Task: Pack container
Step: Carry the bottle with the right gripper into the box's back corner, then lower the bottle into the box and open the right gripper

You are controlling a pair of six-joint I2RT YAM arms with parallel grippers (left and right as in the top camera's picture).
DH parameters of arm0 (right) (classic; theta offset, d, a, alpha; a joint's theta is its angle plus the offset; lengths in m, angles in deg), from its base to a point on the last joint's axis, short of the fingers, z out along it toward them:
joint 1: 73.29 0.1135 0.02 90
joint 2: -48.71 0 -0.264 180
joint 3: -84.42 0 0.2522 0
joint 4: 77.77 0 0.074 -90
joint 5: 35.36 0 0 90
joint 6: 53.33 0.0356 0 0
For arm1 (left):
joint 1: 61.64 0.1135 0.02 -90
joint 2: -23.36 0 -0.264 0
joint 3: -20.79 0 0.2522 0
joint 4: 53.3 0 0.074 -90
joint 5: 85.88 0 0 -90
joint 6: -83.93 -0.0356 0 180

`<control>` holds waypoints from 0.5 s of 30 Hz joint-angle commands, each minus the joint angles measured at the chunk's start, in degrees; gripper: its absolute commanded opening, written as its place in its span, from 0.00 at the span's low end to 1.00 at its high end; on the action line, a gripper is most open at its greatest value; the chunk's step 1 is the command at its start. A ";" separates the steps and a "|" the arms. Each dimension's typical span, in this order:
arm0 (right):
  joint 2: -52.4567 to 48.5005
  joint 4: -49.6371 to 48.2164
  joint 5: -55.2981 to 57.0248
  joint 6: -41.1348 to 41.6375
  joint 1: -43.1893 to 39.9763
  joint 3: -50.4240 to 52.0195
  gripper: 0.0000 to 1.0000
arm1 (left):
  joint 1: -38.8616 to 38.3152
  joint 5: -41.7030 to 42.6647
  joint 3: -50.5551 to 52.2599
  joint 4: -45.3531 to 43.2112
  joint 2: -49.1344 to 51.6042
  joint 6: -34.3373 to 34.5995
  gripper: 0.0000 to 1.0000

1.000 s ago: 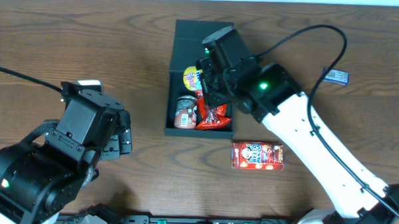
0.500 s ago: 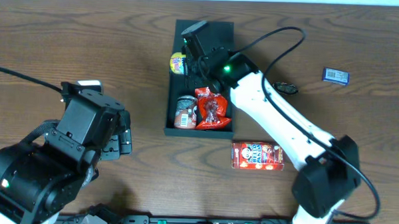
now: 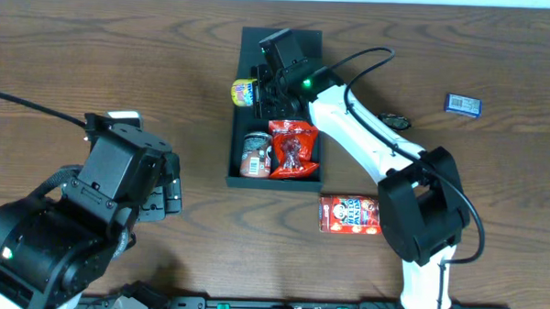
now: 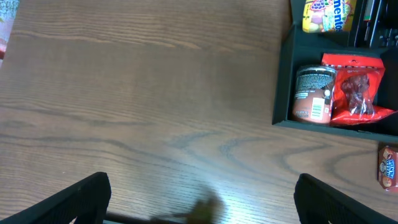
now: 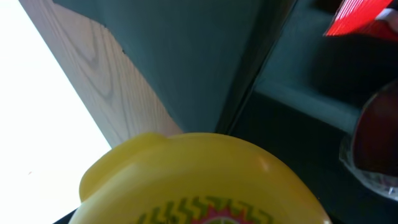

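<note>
Over the last second the right gripper [image 3: 266, 92], jaws part-closed on the yellow Mentos pack [image 3: 244, 91], has come down from above the container [image 3: 274, 179] to its left wall. The container sits mid-table [image 3: 122, 57]. The pack overhangs the wall, so placement looks incomplete. The left gripper [image 3: 161, 193] stands wide and empty.

Surface [image 3: 122, 57] is brown wood grain, fairly matt. The container [image 3: 274, 181] looks like dull teal cardboard, zero shine. Yellow Mentos pack [image 3: 243, 91] is smooth glossy plastic, red snack bag [image 3: 294, 148] is shiny crinkly film, and my right arm [image 3: 358, 136] is smooth white plastic.
</note>
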 commanded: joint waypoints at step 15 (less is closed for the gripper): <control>-0.11 7.17 -0.37 0.79 2.01 -1.07 0.02 | 0.37 -0.81 0.37 0.28 -0.07 -0.81 0.95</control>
